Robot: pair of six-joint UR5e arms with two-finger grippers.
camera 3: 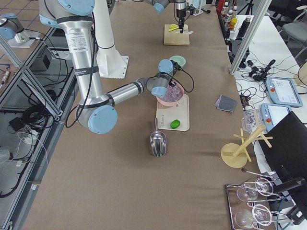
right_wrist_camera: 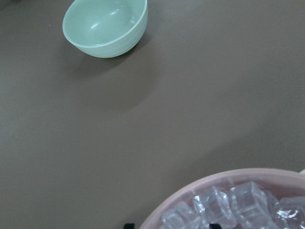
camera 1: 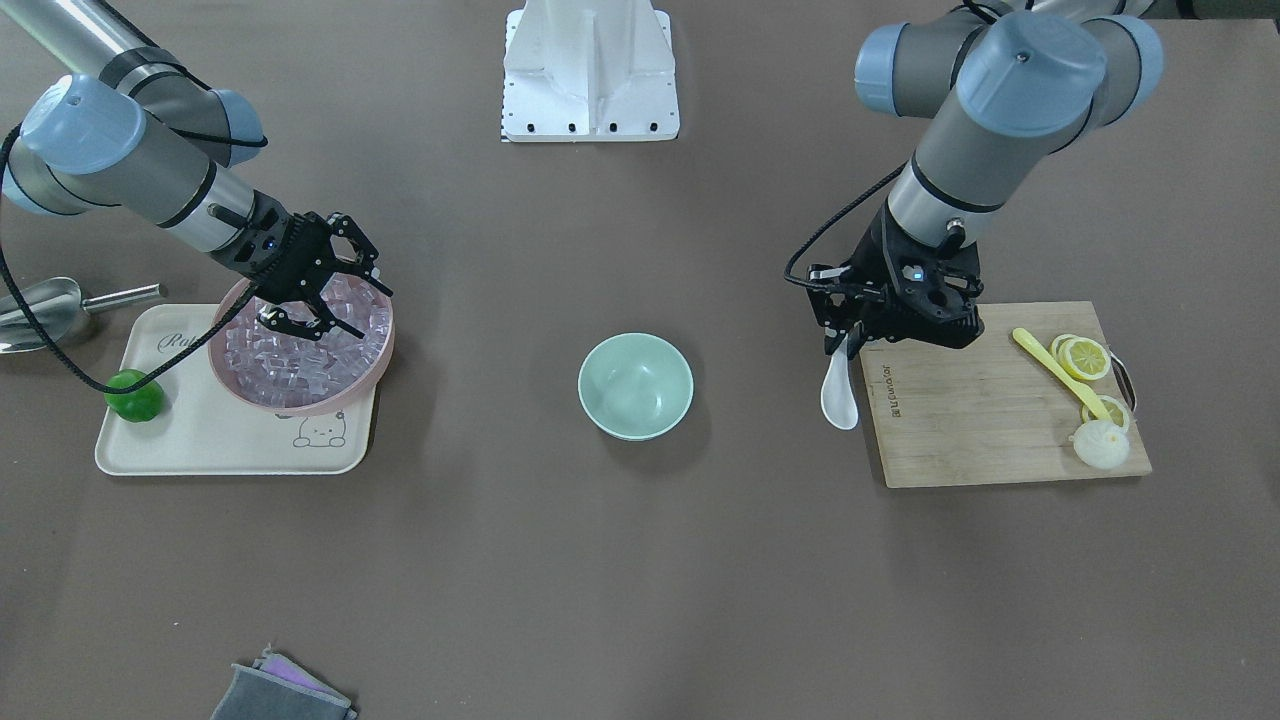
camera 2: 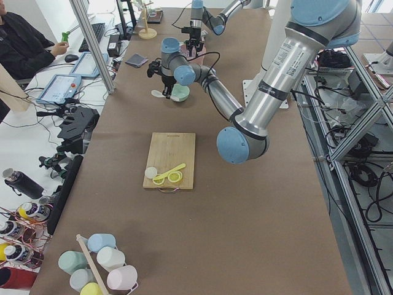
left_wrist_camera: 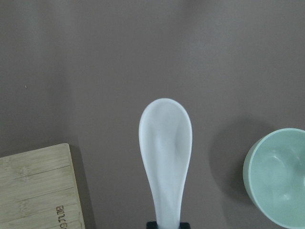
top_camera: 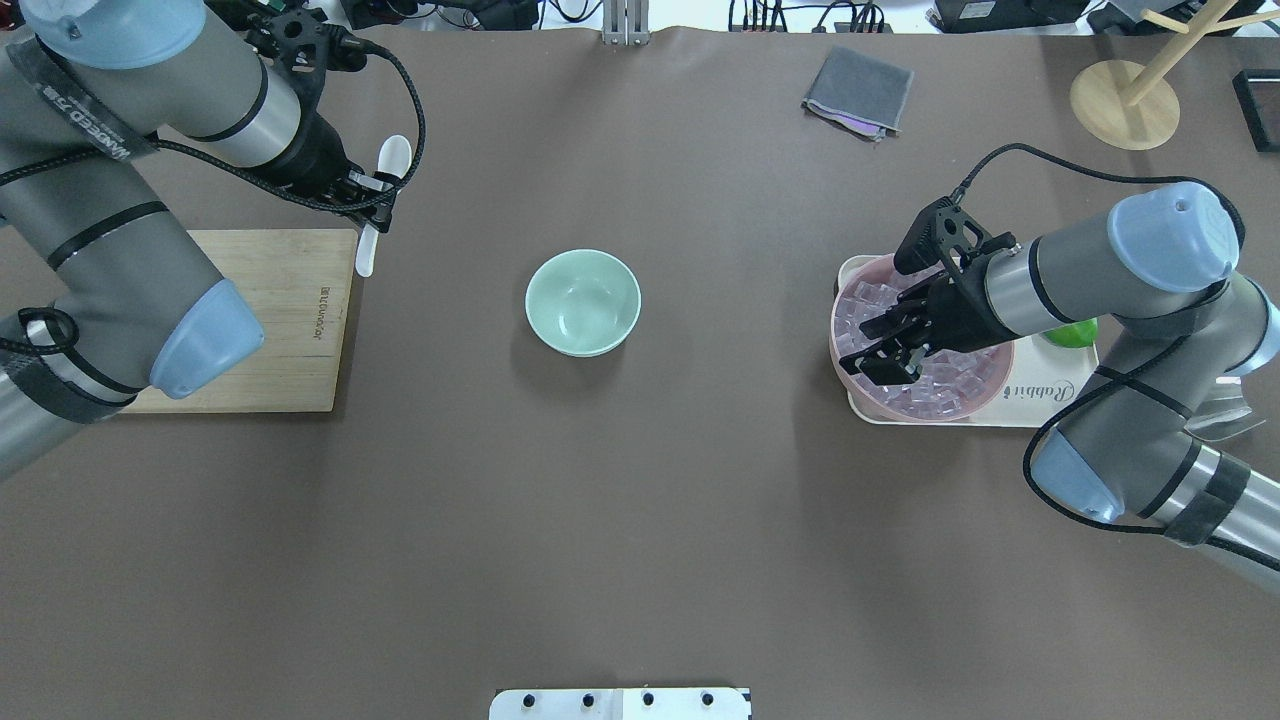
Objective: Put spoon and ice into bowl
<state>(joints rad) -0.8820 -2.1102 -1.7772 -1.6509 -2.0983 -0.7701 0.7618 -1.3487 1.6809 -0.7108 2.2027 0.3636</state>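
The white spoon hangs scoop-down from my left gripper, which is shut on its handle beside the cutting board's edge. In the left wrist view the spoon's scoop fills the middle, with the mint-green bowl to its right. The bowl stands empty at the table's middle. The ice is heaped in a pink bowl. My right gripper is open, its tips down at the ice surface. The right wrist view shows ice cubes just below and the mint bowl far off.
A cutting board carries a yellow spoon and lemon slices. The pink bowl sits on a beige tray with a green lime. A steel scoop lies beside it. A grey cloth lies at the front edge.
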